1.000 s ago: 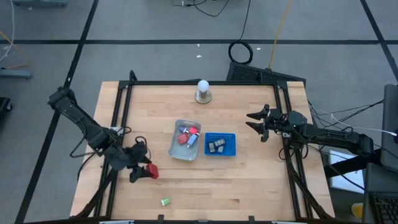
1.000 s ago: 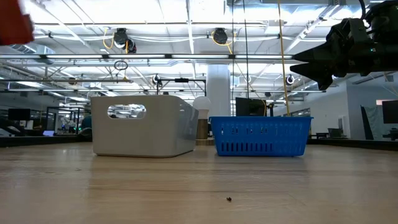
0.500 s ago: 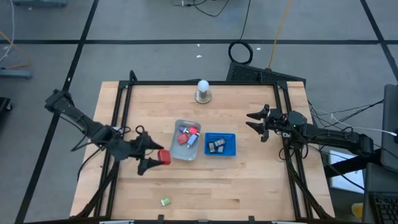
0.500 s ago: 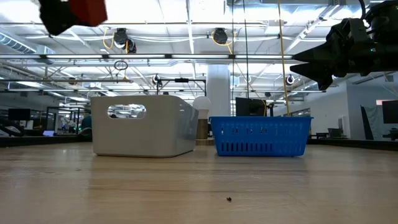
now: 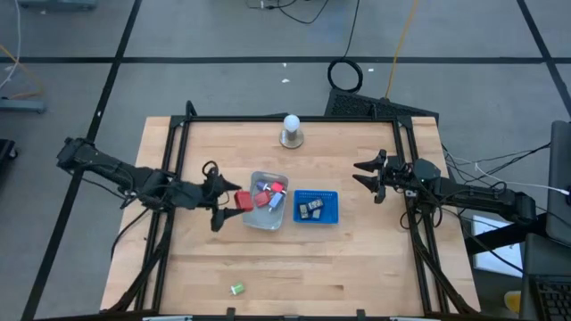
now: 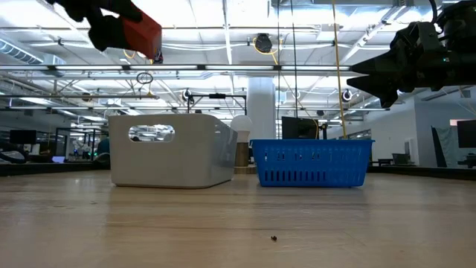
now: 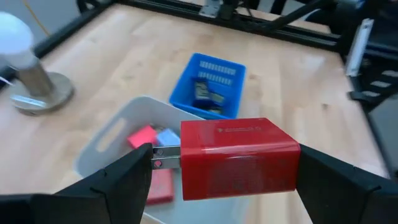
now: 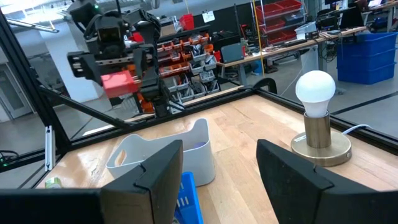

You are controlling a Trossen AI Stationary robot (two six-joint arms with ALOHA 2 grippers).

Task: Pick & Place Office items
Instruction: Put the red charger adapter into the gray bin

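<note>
A red block (image 5: pixel 244 200) with metal prongs is shut in my left gripper (image 5: pixel 234 201), above the left end of the pale tray (image 5: pixel 252 221). It also shows high in the low view (image 6: pixel 141 33) and large in the left wrist view (image 7: pixel 236 158). Small red and blue items (image 5: pixel 270 193) lie in the tray, and dark ones lie in the blue basket (image 5: pixel 317 193). A tiny green item (image 5: pixel 236 289) lies on the table near its near edge. My right gripper (image 5: pixel 364 175) waits open, off the table top, right of the basket. My left gripper pinches the red block between its two fingers (image 7: pixel 121 180), one on each of two opposite sides (image 7: pixel 186 168). The fingers reach in roughly level from the table's left. The block is lifted clear, lying level, with its metal prongs (image 7: pixel 163 155) sticking out to one side.
A white ball on a round base (image 5: pixel 292 131) stands near the far edge. Dark frame rails (image 5: pixel 175 169) run along the table's left and right sides. Bare wood lies between the tray and the near edge.
My left gripper has carried the red block toward the table's right and far edge, from the near-left part of the table to above the tray's left end. It stayed shut on the block and turned to point toward the table's right.
</note>
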